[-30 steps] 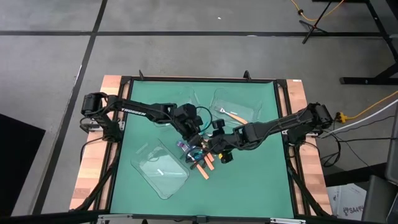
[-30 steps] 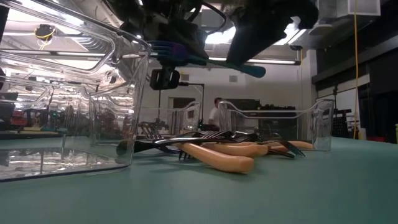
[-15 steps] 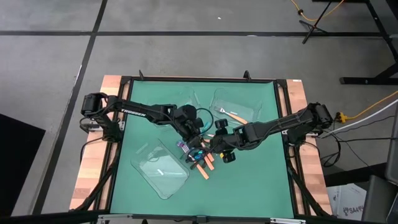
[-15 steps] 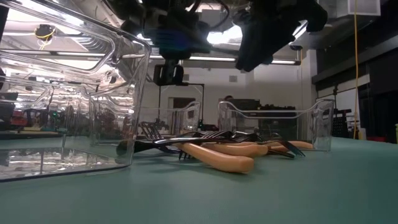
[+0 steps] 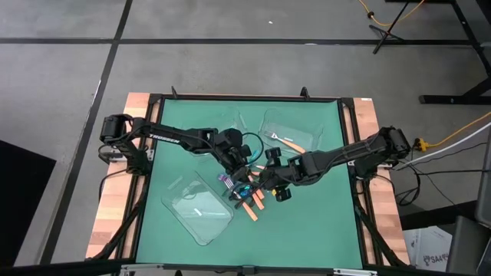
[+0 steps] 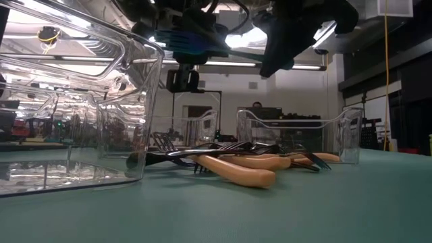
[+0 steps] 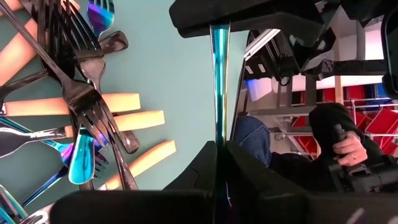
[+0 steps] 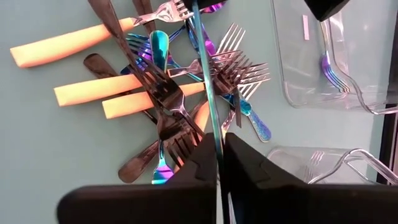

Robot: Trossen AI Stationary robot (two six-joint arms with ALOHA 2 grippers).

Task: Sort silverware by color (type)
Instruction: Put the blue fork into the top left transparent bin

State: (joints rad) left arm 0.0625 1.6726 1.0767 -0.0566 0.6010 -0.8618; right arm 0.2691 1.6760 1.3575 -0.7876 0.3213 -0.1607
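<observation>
The iridescent utensil (image 8: pixel 210 93) is held in the air above the silverware pile (image 5: pixel 247 192), gripped at both ends — one end pinched in the left gripper (image 7: pixel 219 144), the other in the right gripper (image 8: pixel 219 144). Both wrist views show a thin teal-blue shaft running straight from one arm's closed fingers to the other's. This looks like a hand-over between the arms, and doing it well hinges on timing: the receiving side should be firmly clamped before the giving side lets go, with no pulling while both hold, since the slim shaft could twist or slip out.

Below the held piece, the pile is a tangle of orange-handled forks (image 8: pixel 93 90), dark forks (image 8: pixel 165 93) and more iridescent pieces (image 8: pixel 160 46), overlapping one another on the green table (image 5: pixel 307 222). A drop from here would land back in that heap, so whichever arm carries on should lift clear of the pile first.

Beside the pile stand clear trays — one (image 5: pixel 198 208) on the left arm's side, two others (image 5: pixel 291 126) beyond it. The right wrist view shows an iridescent fork (image 8: pixel 329 68) already lying in one tray (image 8: pixel 348 87), which I judge the likely destination. A low, level release there would keep it from bouncing out.
</observation>
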